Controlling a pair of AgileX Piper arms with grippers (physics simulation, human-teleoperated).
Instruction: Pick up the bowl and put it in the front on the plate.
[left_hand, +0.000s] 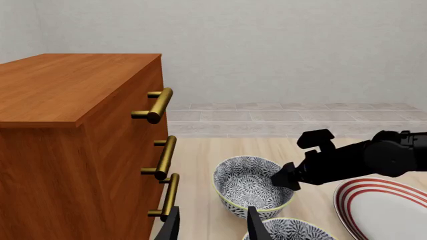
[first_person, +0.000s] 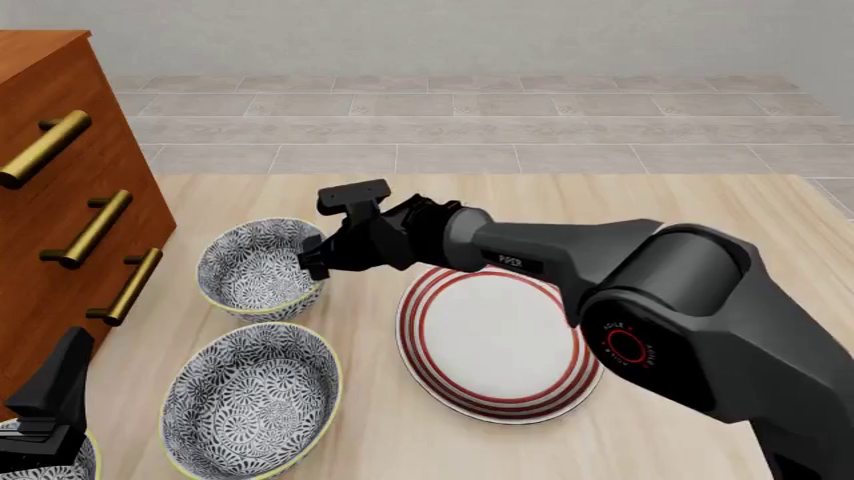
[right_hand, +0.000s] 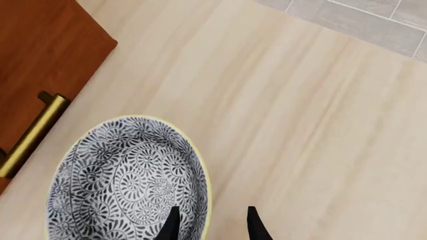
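Front view shows "PIPER" on the right arm (first_person: 534, 262); its right gripper (first_person: 316, 262) straddles the upright bowl's (first_person: 254, 270) rim, jaws narrowly apart, beside the plate (first_person: 497, 345).

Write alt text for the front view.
The right arm's black tool straddles the rim of the farther blue-grey floral bowl, beside a red-ringed white plate. A matching floral bowl sits nearer, beside a wooden drawer cabinet.

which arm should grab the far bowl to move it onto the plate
Right. The right gripper already sits at the bowl, one finger inside its plate-side rim and one outside in the right wrist view, jaws open. The plate lies just beside. The left gripper hangs back, nearer the other bowl.
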